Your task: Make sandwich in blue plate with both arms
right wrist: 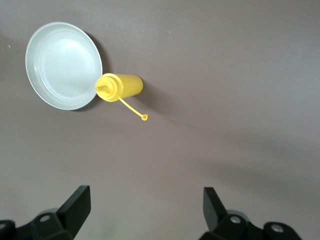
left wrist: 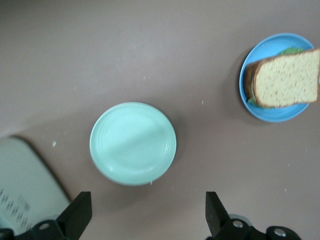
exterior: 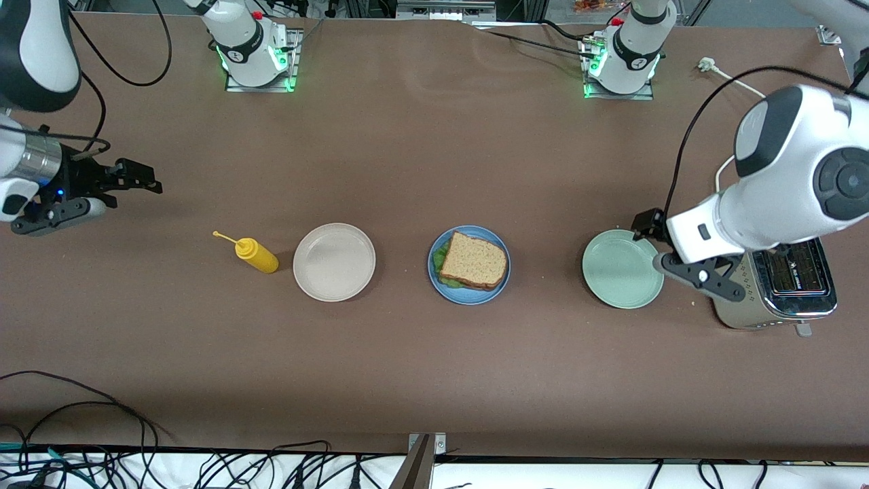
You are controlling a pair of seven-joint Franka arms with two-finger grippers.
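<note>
The sandwich (exterior: 474, 261) sits assembled on the blue plate (exterior: 501, 282), mid-table. The left gripper (exterior: 682, 255), over the green plate's (exterior: 621, 269) edge, and the right gripper (exterior: 112, 190), at the table's end, hang spread and empty. The task looks done; only parking the arms remains.

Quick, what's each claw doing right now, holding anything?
Left claw: open, empty, up over the table beside the pale green plate.
Right claw: open, empty, over bare table near the mustard bottle.

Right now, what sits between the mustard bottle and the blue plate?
Only the beige plate, empty, between the mustard bottle and the blue plate; front view shows it.
</note>
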